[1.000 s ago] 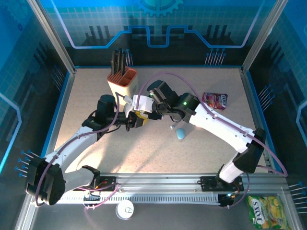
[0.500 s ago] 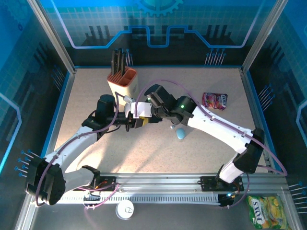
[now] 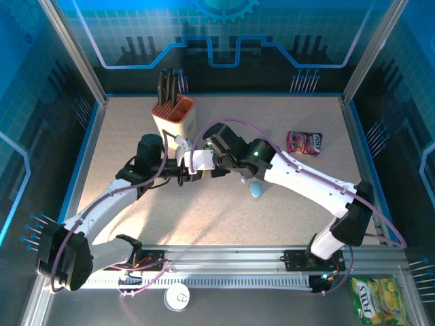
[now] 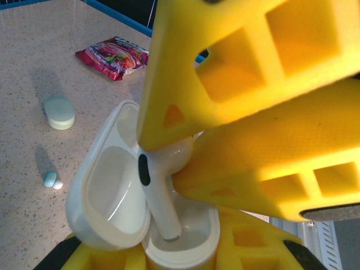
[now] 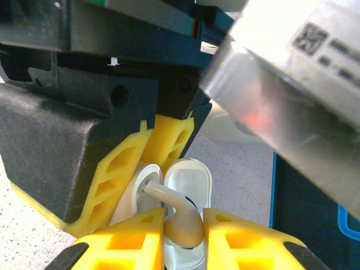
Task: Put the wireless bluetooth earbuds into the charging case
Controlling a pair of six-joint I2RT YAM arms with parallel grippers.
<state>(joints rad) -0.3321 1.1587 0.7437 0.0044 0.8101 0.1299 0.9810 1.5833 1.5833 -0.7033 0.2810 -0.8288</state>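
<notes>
White left arm [image 3: 102, 204] and white right arm [image 3: 306, 178], black joints, looping purple cables [image 3: 231, 121], yellow ribbed fingers [image 4: 174, 67], two green lights [image 3: 257, 153].

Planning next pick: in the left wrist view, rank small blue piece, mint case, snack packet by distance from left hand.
1. Small blue piece, lower left.
2. Mint case, left, farther back.
3. Snack packet, top, farthest.
</notes>
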